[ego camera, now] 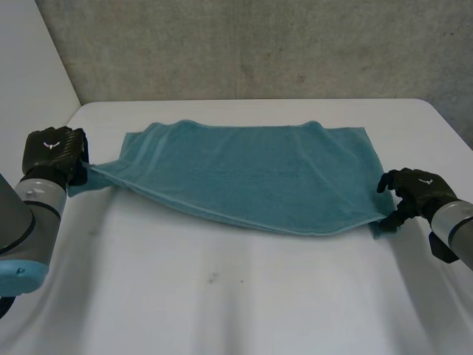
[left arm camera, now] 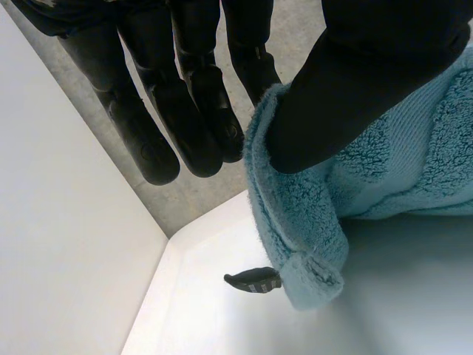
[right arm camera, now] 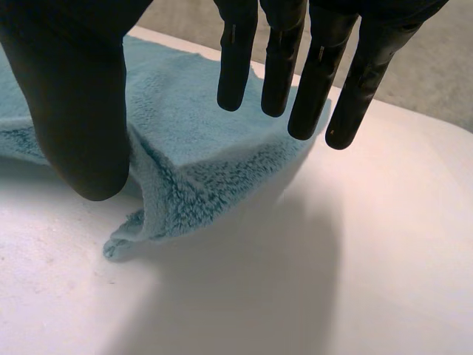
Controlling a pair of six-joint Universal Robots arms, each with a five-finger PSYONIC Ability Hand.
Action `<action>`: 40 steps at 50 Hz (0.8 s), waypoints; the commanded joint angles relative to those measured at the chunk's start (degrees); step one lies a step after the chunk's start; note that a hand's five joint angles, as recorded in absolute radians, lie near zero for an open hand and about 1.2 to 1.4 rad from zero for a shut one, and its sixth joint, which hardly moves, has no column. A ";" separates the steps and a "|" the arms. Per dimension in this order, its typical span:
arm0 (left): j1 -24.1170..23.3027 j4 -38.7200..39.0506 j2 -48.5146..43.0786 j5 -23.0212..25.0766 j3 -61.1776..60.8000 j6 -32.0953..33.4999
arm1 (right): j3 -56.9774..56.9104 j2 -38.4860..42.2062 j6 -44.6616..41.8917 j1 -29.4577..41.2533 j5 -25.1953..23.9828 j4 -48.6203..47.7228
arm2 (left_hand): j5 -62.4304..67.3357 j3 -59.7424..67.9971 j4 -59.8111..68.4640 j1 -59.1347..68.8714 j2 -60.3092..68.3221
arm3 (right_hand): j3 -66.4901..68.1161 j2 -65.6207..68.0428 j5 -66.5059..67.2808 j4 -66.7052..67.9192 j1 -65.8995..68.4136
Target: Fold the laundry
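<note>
A teal towel (ego camera: 251, 174) lies folded in half lengthwise across the white table (ego camera: 244, 296). My left hand (ego camera: 53, 151) is at its left end and holds that corner slightly off the table. The left wrist view shows the towel (left arm camera: 399, 163) pinched between the thumb (left arm camera: 369, 74) and a finger, with a small dark tag (left arm camera: 255, 279) hanging from the corner. My right hand (ego camera: 417, 194) sits at the towel's right front corner. There its fingers (right arm camera: 318, 74) are straight and spread from the thumb (right arm camera: 74, 96). The towel corner (right arm camera: 199, 133) lies loose on the table beneath them.
A grey concrete wall (ego camera: 259, 44) rises behind the table's far edge, and a white wall (ego camera: 29, 59) stands to the left. Bare tabletop stretches in front of the towel towards me.
</note>
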 commanded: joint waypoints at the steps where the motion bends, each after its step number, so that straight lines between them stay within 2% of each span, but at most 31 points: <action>1: 0.02 0.05 -0.01 0.04 -0.04 0.00 | 0.08 0.52 1.88 -1.54 -0.59 -0.26 | 12.97 11.55 11.51 15.46 11.12 | 3.75 3.64 3.83 3.85 6.88; 13: -0.07 -0.04 -0.36 0.04 -0.22 0.09 | -0.54 4.22 3.90 -2.06 -0.85 -0.43 | 12.97 11.55 11.51 15.46 11.12 | 10.64 10.54 10.73 10.74 13.77; 14: -0.07 -0.13 -0.45 0.04 -0.22 0.09 | -0.71 4.30 4.16 -2.06 -0.76 -0.43 | 12.97 11.55 11.51 15.46 11.12 | 33.29 33.19 33.38 33.39 36.42; 15: -0.07 -0.13 -0.45 0.04 -0.22 0.09 | -0.80 4.31 4.25 -2.06 -0.76 -0.52 | 12.97 11.55 11.51 15.46 11.12 | 45.68 45.57 45.76 45.78 48.81; 16: -0.07 -0.13 -0.54 0.04 -0.31 0.09 | -0.89 4.31 4.25 -2.06 -0.76 -0.52 | 12.97 11.55 11.51 15.46 11.12 | 49.74 49.63 49.82 49.84 52.87; 21: -0.15 -0.13 -1.41 0.13 -0.75 0.44 | -0.80 3.35 3.81 -2.24 -0.59 -1.92 | 12.97 11.55 11.51 15.46 11.12 | 49.78 49.67 49.86 49.88 52.91; 23: -0.15 -0.22 -2.47 0.31 -0.66 0.53 | -0.72 2.99 3.81 -2.33 -0.59 -2.01 | -7.28 -8.70 -8.74 -4.78 -9.12 | 49.78 49.67 49.86 49.88 52.91; 25: -0.15 -0.31 -3.52 0.74 -0.40 0.97 | -0.19 0.71 3.81 -2.42 -0.67 -2.45 | -19.42 -20.84 -20.88 -16.93 -21.27 | 49.78 49.67 49.86 49.88 52.91; 30: 0.37 -0.74 -6.95 7.14 0.57 4.12 | 0.95 -3.43 3.37 -2.42 -0.76 -4.03 | -31.90 -33.32 -33.36 -29.40 -33.74 | 49.78 49.67 49.86 49.88 52.91; 34: 2.65 -1.62 -8.18 10.32 0.57 6.85 | 1.57 -4.31 3.20 -2.42 -1.02 -5.79 | -32.26 -33.68 -33.72 -29.76 -34.10 | 49.78 49.67 49.86 49.88 52.91; 40: 3.45 -1.80 -8.98 10.68 0.66 9.31 | 1.57 -4.40 1.88 -2.50 -1.03 -5.70 | -32.09 -33.51 -33.55 -29.60 -33.94 | 49.78 49.67 49.86 49.88 52.91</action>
